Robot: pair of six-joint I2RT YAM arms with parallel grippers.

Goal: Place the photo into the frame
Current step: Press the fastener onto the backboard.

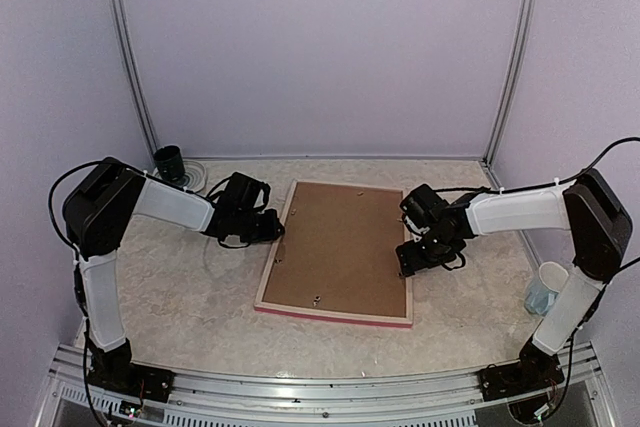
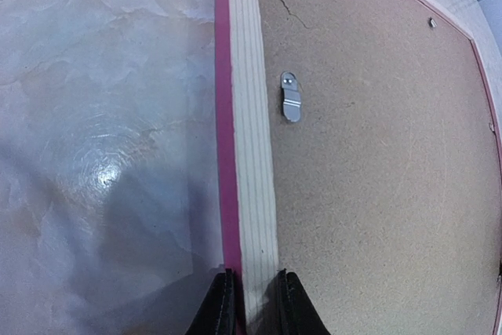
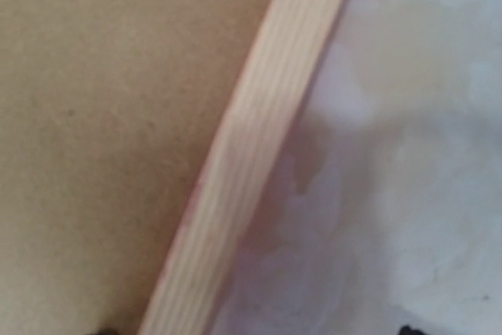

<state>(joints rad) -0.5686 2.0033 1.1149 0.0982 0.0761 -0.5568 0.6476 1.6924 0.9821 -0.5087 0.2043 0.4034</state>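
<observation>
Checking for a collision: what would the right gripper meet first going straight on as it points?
The right gripper would probably meet the pale wooden right rail of the pink-red rectangular picture frame first; depth is unclear.

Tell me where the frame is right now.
In the top view the frame lies back-up in the middle of the table, the left gripper pinching its left rail, the right gripper open over its right rail.

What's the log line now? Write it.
frame: face down | left gripper: shut on frame | right gripper: open over frame | photo: unseen
</observation>
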